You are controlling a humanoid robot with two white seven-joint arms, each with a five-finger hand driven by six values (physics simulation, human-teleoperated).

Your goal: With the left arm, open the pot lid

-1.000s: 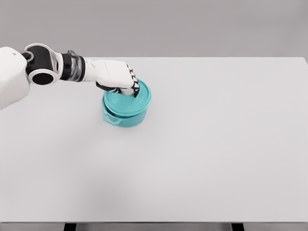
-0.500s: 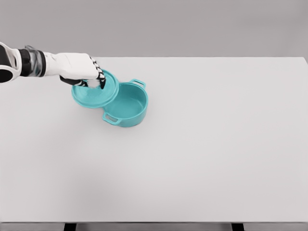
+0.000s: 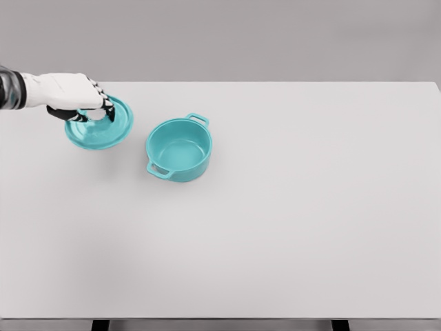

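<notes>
Left of the open teal pot (image 3: 179,150), left hand (image 3: 72,94) fingers gripping round teal lid (image 3: 100,127)

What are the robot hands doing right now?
Left robot hand: closed on the teal pot lid, away from the pot.
Right robot hand: not in view.

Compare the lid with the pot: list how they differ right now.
The lid is a shallow disc; the pot is a deep bowl with two side handles. The lid is gripped by the left hand at the table's left side; the pot stands free and open, nothing inside. The lid looks slightly tilted; the pot sits upright. Both are the same teal.
</notes>
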